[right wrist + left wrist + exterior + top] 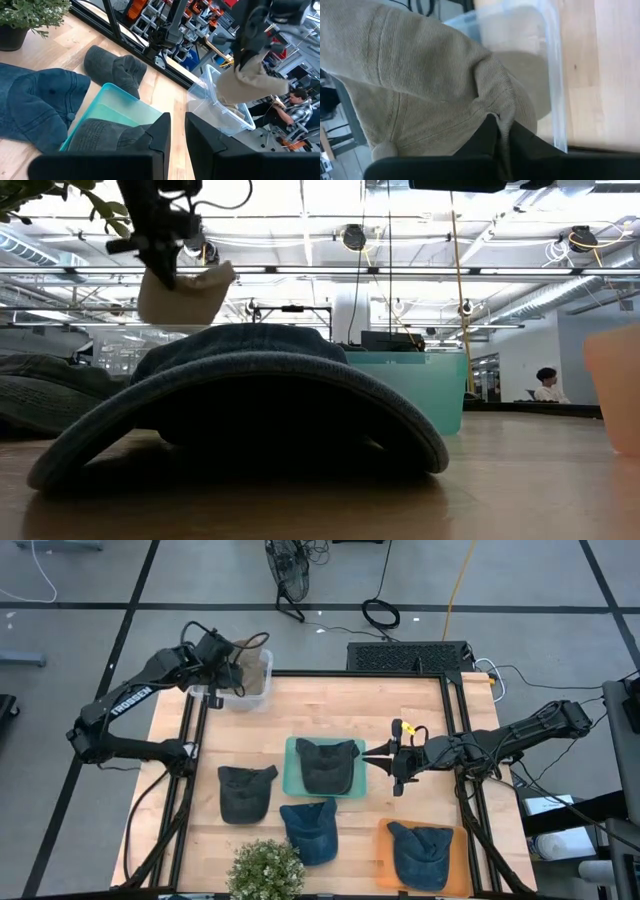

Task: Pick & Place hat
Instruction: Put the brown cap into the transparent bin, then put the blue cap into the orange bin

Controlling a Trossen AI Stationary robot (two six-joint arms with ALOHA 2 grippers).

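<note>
One tan hat (247, 673), clenched in the left gripper (232, 670), hangs over the clear bin (262, 692); right gripper (368, 755) unclear.

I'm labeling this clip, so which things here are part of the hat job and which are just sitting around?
In the job:
left gripper, shut on the tan hat
clear bin under it

Lying about:
dark grey hat on the table
dark grey hat in the teal tray
two blue denim hats
potted plant
right gripper, waiting
</note>
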